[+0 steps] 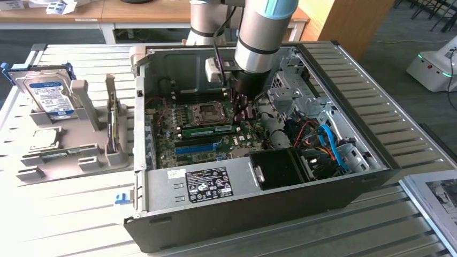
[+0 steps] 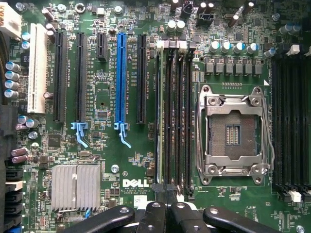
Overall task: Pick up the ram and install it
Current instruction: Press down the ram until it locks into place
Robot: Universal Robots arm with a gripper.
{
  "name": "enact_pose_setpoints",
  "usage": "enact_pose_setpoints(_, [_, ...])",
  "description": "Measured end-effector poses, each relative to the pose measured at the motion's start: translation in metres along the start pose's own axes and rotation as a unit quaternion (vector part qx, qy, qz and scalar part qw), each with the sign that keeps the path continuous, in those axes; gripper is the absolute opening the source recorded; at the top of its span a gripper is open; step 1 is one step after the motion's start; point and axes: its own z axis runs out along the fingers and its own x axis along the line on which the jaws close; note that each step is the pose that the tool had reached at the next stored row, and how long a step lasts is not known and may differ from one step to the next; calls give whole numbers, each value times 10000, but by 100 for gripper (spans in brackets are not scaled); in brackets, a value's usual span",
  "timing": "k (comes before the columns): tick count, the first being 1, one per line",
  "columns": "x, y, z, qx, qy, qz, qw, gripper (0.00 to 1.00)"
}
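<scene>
Tool: your tool hangs low inside the open computer case, just over the motherboard. Its fingers are drawn fully together; from the wrist view nothing can be seen pinched between them.
Ram: a green stick lies along the memory slots just beside the processor socket, directly under the tool and apparently already in a slot. In the wrist view the stick is edge-on in the bank of dark memory slots.
Key relation: the ram sits straight below the fingertips, and its long axis runs along the slot bank, across the exterior view from left to right. Whether the tips touch its top edge, you cannot tell.
Seating: judged not confirmed; the slot latches are too small to read.
Surface: a slatted metal desk carries the case; a grey parts stand with a hard drive sits toward the exterior view's left.
Room: wooden desks and dark carpet behind.
</scene>
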Motion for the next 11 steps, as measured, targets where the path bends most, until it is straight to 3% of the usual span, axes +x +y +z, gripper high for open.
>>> enact_pose_setpoints(11, [1, -1, 18, 0, 0, 0, 10000, 10])
